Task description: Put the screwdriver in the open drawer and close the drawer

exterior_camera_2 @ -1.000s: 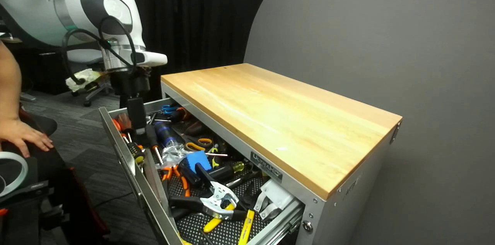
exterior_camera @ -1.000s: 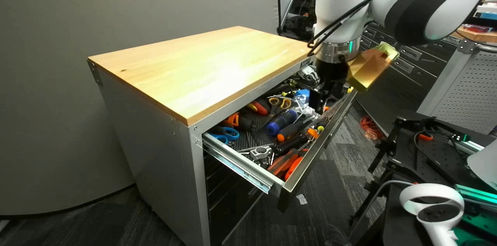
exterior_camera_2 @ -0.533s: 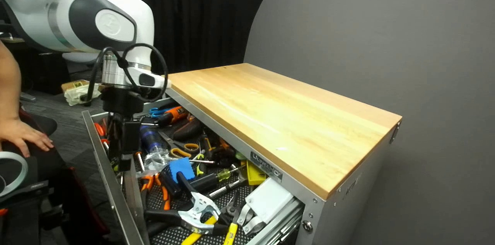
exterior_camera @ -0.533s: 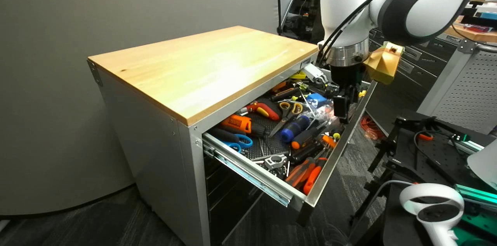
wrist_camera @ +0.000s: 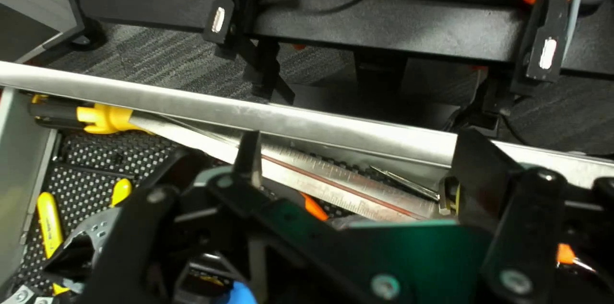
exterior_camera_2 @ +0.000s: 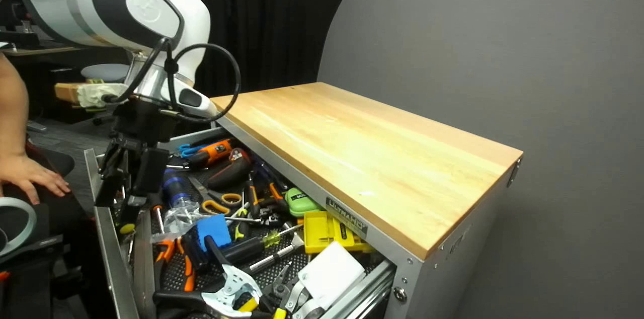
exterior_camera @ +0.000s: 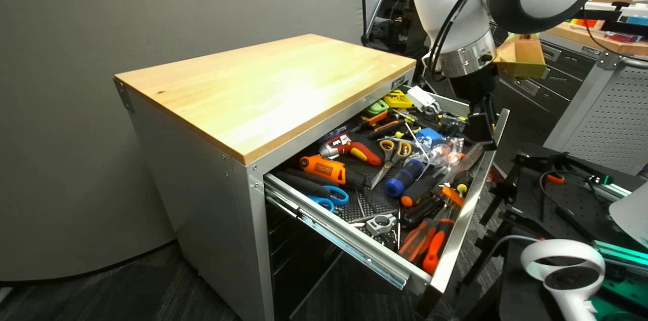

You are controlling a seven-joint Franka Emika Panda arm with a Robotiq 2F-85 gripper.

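Note:
The drawer [exterior_camera: 471, 209] [exterior_camera_2: 111, 258] is pulled out from under the cabinet's wooden top and full of tools. Its front rim [wrist_camera: 312, 119] crosses the wrist view. A short black tool with a yellowish end, which fits the screwdriver [exterior_camera: 461, 181], lies in the drawer beside the front wall. In an exterior view only its yellow end [exterior_camera_2: 127, 229] shows, under the gripper. In the wrist view a finger mostly hides a similar yellow-edged piece. My gripper [exterior_camera: 483, 136] [exterior_camera_2: 121, 201] [wrist_camera: 360, 160] is open, fingers apart with nothing between them, at the front wall's inner side; contact is unclear.
A metal ruler [wrist_camera: 345, 179] lies along the front wall. Orange-handled screwdrivers [exterior_camera: 435, 245], scissors [exterior_camera: 392, 154] and a clamp [exterior_camera_2: 231, 289] crowd the drawer. A black table [wrist_camera: 383, 26] stands before it. A person's hand [exterior_camera_2: 30, 178] rests at the side.
The drawer has slid further out of the cabinet, uncovering more tools. My gripper has moved outward along with its front wall and is now tilted.

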